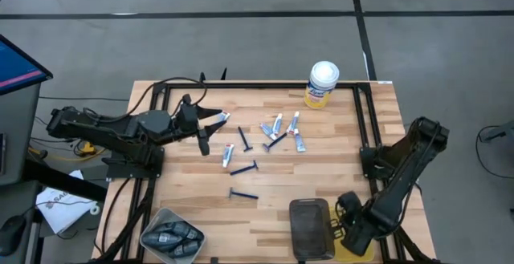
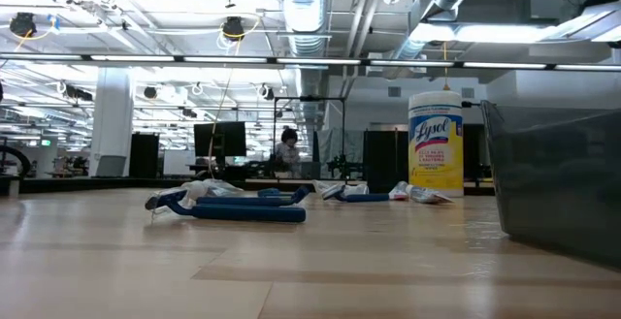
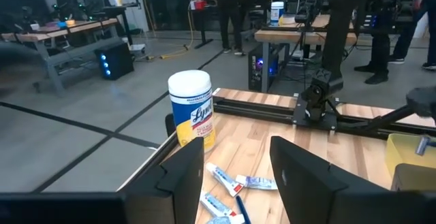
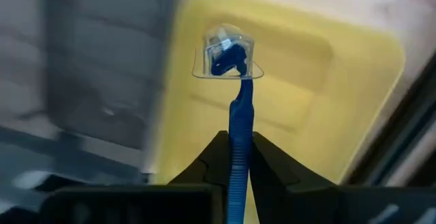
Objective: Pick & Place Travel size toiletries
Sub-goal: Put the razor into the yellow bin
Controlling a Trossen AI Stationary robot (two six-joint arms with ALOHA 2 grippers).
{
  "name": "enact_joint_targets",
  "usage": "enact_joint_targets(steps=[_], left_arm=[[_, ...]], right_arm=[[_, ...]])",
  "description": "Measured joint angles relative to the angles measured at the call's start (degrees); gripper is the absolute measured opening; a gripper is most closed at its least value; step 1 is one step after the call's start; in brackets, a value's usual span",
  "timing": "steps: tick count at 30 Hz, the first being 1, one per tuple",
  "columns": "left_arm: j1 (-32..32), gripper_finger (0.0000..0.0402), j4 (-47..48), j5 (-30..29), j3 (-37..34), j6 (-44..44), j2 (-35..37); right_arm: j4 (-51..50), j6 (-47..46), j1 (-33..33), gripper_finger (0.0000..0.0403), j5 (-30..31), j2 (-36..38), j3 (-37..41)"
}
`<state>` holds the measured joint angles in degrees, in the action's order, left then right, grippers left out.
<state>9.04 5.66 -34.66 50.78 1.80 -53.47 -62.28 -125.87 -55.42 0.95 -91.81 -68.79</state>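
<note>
While the right gripper (image 4: 238, 157) hangs over the yellow tray (image 4: 340, 60) at the table's near right corner, its fingers are pinched tight on the handle of a blue razor (image 4: 235, 101), the capped head pointing down at the tray. Just beside that tray sits a dark grey bin (image 1: 310, 222), and over at the near left corner a clear tub (image 1: 171, 236) holds dark grey oblong pieces (image 1: 170, 237). Moving up the wooden table (image 1: 321, 176), four more dark blue razors (image 1: 243, 168) lie loose around the middle, with small white tubes (image 1: 277, 126) scattered just beyond them. Out over the left side of the boards hovers the left gripper (image 3: 231, 183), fingers partly open and holding nothing. Farthest back, at the far edge, stands the yellow Lysol canister (image 1: 322, 85) with its white lid, upright.
</note>
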Motion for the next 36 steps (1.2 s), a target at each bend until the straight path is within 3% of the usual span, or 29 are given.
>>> enact_joint_targets(steps=[8, 16, 22, 25, 31, 36], left_arm=[[0.0, 0.0163, -0.01, -0.02, 0.0, 0.0, 0.0], [0.0, 0.0191, 1.39, -0.03, 0.0, 0.37, -0.01], [-0.02, 0.022, 12.71, 0.6, 0.0, 9.14, -0.58], [-0.22, 0.0226, 17.73, 1.62, -0.27, 14.59, -2.21], [-0.71, 0.0224, 16.7, 9.28, -5.14, 18.1, -8.53], [-0.15, 0.0214, 7.87, 19.79, -9.99, 18.6, -16.88]], right_arm=[[1.68, 0.95, -0.5, 0.005, -5.84, -5.2, 0.02], [0.71, 1.17, -0.39, 0.0163, -5.57, -2.89, -0.02], [-1.89, 1.77, -0.39, 0.023, -1.62, -0.03, -0.02], [-4.5, 1.79, 0.28, 0.0234, 1.62, 2.01, -0.02], [-11.01, 5.82, 2.94, 0.0213, 4.04, 4.86, -0.02], [-11.76, 11.32, 5.7, 0.0194, 4.82, 5.73, -0.02]])
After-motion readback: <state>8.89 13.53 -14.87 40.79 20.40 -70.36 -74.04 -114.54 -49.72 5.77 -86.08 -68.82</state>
